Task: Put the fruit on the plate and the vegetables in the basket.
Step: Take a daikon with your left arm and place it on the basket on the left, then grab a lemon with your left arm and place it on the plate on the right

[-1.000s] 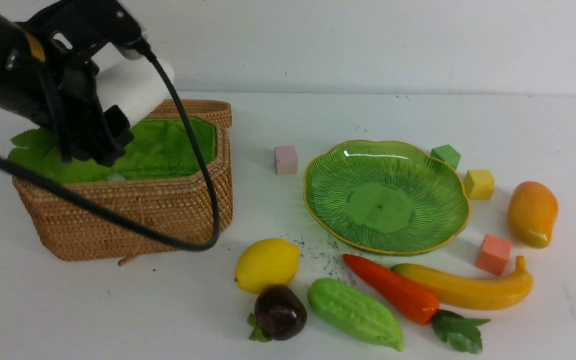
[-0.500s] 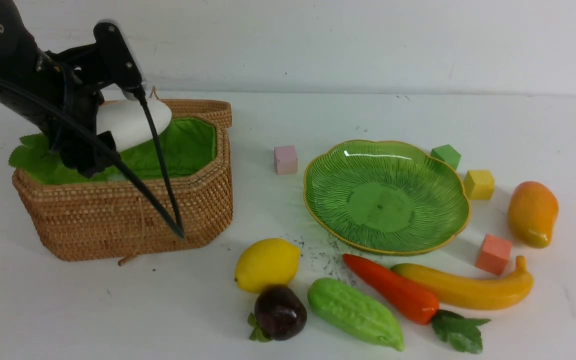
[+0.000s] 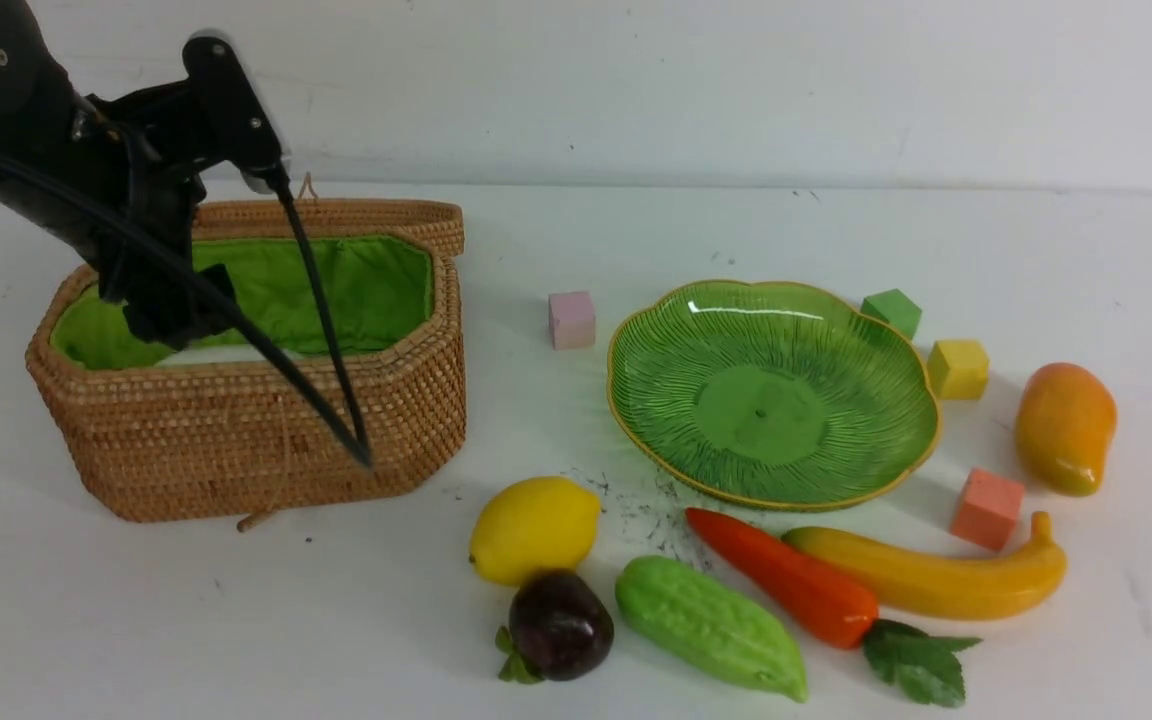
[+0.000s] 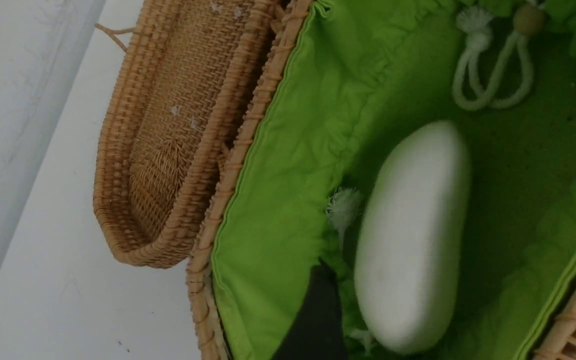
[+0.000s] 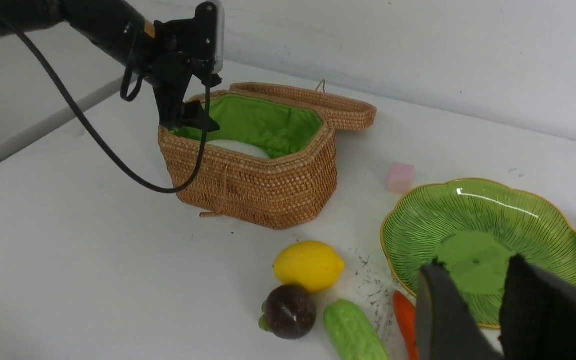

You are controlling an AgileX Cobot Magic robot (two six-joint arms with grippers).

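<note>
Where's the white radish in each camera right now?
Front: radish, white sliver just above the basket's near rim.
Left wrist: radish, large, lying on the green lining.
Right wrist: radish, pale patch inside the basket.
Shared landmark: the basket's open woven lid.

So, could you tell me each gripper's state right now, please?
Left gripper: open, empty above the radish in the basket.
Right gripper: partly open, empty.

The matte black left arm [image 3: 36, 120] and left gripper [image 3: 181, 310] carry small pale screws [image 3: 1, 57], a yellow band [image 5: 146, 29] and trailing black cables [image 3: 321, 330].
</note>
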